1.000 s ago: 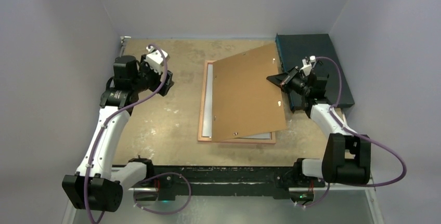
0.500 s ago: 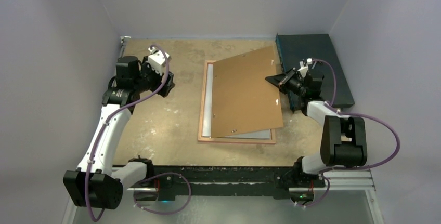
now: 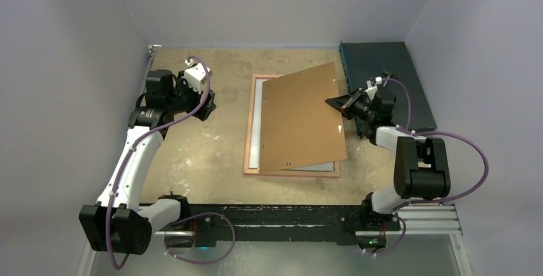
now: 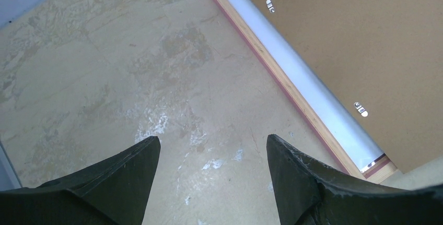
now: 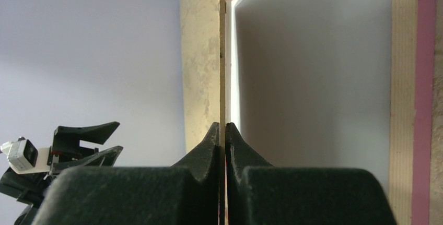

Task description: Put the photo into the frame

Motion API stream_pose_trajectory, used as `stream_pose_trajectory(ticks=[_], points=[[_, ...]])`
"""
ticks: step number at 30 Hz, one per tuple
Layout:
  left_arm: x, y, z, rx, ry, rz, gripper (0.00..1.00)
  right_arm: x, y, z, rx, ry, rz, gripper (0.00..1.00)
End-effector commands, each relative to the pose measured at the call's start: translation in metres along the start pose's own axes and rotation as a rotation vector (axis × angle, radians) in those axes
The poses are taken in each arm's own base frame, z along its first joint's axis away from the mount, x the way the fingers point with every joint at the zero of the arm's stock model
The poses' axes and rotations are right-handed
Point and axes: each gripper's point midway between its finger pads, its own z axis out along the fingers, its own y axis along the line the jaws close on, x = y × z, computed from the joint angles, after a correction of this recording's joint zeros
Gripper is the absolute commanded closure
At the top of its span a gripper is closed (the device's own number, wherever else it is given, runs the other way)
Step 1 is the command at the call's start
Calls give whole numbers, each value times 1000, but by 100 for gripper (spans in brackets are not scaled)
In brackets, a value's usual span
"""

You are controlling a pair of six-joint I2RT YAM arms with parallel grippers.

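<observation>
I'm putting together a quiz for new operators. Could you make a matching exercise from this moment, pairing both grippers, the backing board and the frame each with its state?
Things:
1. left gripper
2. right gripper
3. backing board
4. frame

States:
A. lying flat on the table, partly covered
B. jaws open, holding nothing
C. askew over the frame, right edge raised
D. jaws shut on a thin edge

Pairs: 1-B, 2-D, 3-C, 4-A

Frame (image 3: 248, 129) lies flat on the desk (image 3: 192, 148), wood-coloured back up, pink outer edge. White sheet inside it, probably the photo (image 3: 257, 122) face down; from above I see only strips along its left and near sides.
</observation>
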Motion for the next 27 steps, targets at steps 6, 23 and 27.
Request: stream_pose_trajectory(ticks=[6,23,27], points=[[-2,2,4,6,-18,16,27,2,24,5,-96,10,-33,100],[11,-3,5,17,10,15,27,-2,20,14,-124,-33,-3,100],[12,-3,5,20,14,13,27,0,16,18,-122,-20,2,100]])
